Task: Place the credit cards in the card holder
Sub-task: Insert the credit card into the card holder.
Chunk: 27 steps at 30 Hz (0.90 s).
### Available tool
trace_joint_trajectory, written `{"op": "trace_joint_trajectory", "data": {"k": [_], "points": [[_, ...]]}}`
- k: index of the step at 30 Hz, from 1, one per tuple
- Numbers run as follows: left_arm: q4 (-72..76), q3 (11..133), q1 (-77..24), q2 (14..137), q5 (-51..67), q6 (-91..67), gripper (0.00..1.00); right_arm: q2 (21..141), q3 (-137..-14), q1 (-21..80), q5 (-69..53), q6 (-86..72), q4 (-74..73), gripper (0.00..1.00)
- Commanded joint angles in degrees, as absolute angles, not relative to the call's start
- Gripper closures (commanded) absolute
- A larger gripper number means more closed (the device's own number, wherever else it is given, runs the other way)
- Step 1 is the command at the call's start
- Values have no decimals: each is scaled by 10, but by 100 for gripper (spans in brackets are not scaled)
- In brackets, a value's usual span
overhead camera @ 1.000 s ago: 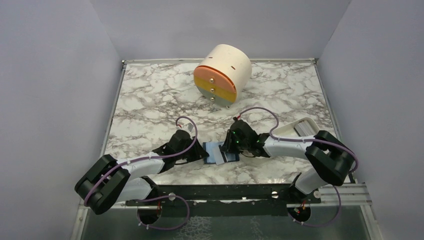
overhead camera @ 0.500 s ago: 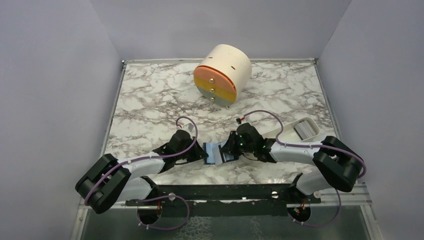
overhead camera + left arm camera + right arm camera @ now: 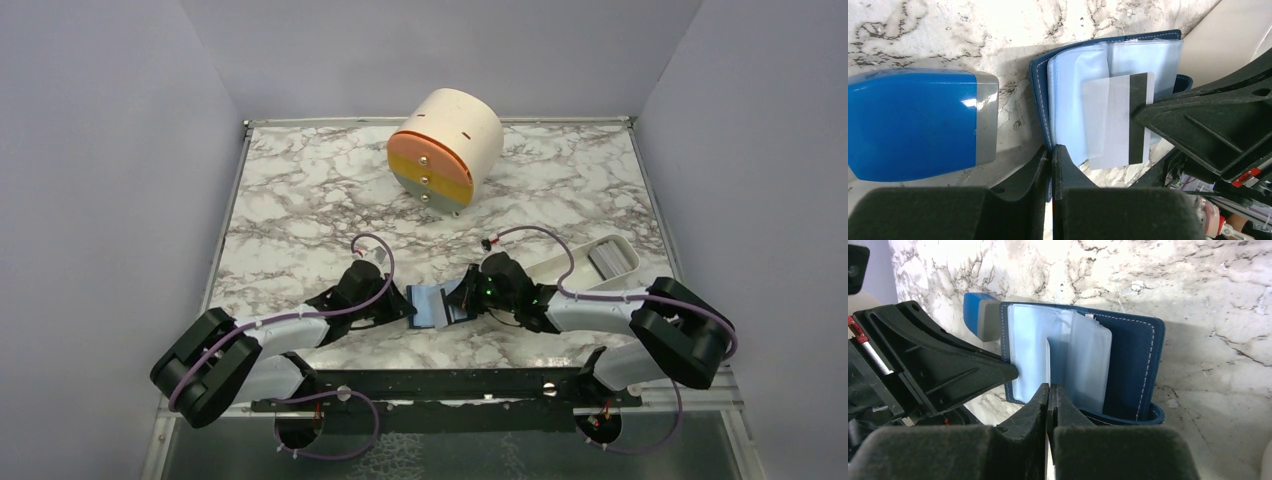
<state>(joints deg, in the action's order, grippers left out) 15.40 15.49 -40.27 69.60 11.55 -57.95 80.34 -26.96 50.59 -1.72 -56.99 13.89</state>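
Note:
The card holder [image 3: 434, 303] lies open on the marble between my two grippers, navy cover down and pale blue sleeves [image 3: 1073, 100] fanned up. My left gripper [image 3: 1052, 150] is shut on the left edge of its navy cover. A white credit card [image 3: 1113, 120] with a black stripe lies partly over the sleeves. My right gripper [image 3: 1049, 387] is shut on this card, which shows edge-on between its pads, at the sleeves of the card holder [image 3: 1133, 360]. From above, the left gripper [image 3: 408, 305] and right gripper [image 3: 462, 300] flank the holder.
A bright blue block with a grey end [image 3: 913, 125] lies just left of the holder. A white oblong tray [image 3: 600, 255] sits at the right edge behind the right arm. A round cream drawer unit [image 3: 445, 148] stands at the back centre.
The right arm's forearm and elbow have swung toward the near right edge while its wrist stayed at the holder. The left arm has not moved.

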Motion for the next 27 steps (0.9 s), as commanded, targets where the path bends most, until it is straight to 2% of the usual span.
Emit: {"op": "trace_joint_trajectory", "data": {"k": [1, 13, 27], "points": [[157, 144, -406, 688, 119, -588, 93, 798, -252, 510, 31, -590, 185, 99], [159, 144, -407, 687, 125, -594, 84, 849, -265, 510, 27, -610, 231, 99], [163, 144, -407, 689, 128, -594, 80, 869, -253, 510, 38, -632, 267, 99]]}}
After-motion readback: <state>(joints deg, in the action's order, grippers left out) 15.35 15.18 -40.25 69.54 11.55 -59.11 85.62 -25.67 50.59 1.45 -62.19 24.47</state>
